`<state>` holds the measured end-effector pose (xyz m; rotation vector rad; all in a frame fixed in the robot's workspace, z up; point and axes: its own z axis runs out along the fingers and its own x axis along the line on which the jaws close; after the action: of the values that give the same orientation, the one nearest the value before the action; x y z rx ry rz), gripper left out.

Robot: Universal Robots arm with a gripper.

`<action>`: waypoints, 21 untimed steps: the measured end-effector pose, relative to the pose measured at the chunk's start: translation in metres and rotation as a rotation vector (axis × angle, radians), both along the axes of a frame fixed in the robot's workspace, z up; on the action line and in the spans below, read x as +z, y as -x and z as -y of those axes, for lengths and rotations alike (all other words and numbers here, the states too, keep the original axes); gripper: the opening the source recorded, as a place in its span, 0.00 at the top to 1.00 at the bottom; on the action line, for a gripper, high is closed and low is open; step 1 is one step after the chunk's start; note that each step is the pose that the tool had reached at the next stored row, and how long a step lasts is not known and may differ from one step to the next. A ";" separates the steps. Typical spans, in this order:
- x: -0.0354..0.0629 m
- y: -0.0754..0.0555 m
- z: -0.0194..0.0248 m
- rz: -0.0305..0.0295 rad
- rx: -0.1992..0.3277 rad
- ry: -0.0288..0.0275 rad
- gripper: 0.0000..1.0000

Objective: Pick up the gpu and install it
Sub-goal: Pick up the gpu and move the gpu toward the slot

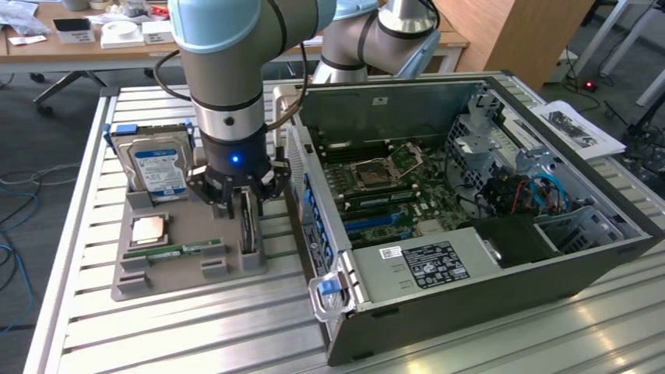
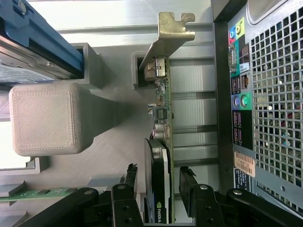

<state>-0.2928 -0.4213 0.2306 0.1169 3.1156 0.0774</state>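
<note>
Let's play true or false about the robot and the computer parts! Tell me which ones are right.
1. The gpu stands on its edge in the grey holder. True.
2. The gripper is open, with one finger on each side of the gpu. True.
3. The gpu sits inside the computer case. False: it is in the holder beside the case.
4. The hard drive lies flat inside the case. False: it stands upright in the holder.

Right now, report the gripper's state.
Gripper: open, its fingers on either side of the gpu, not clamped on it.
</note>
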 end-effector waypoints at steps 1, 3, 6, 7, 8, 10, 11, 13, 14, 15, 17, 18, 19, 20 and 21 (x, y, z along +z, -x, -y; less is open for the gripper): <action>0.0000 0.000 0.0000 0.0000 0.000 0.0000 0.51; 0.0002 0.000 0.0000 0.0001 0.000 -0.0001 0.51; 0.0054 0.000 0.0000 0.0001 0.000 -0.0001 0.51; 0.0063 0.000 0.0000 0.0001 0.000 -0.0001 0.51; 0.0062 0.000 0.0000 0.0002 0.000 -0.0002 0.51; 0.0062 0.000 0.0000 0.0002 0.000 -0.0002 0.51; 0.0062 0.000 0.0000 0.0002 0.000 -0.0001 0.51; 0.0063 0.000 0.0000 0.0000 0.000 0.0000 0.51; 0.0063 0.000 0.0000 0.0001 0.000 0.0000 0.53; 0.0063 0.000 0.0000 0.0001 0.000 0.0000 0.53; 0.0063 0.000 0.0000 0.0001 0.000 0.0000 0.59; 0.0063 0.000 0.0000 -0.0001 0.000 0.0000 0.65; 0.0063 0.000 0.0000 -0.0001 0.000 -0.0001 0.65; 0.0063 0.000 0.0000 -0.0001 0.000 0.0000 0.71; 0.0063 0.000 0.0000 0.0000 0.000 0.0000 0.71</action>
<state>-0.2928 -0.4213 0.2370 0.1170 3.1156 0.0774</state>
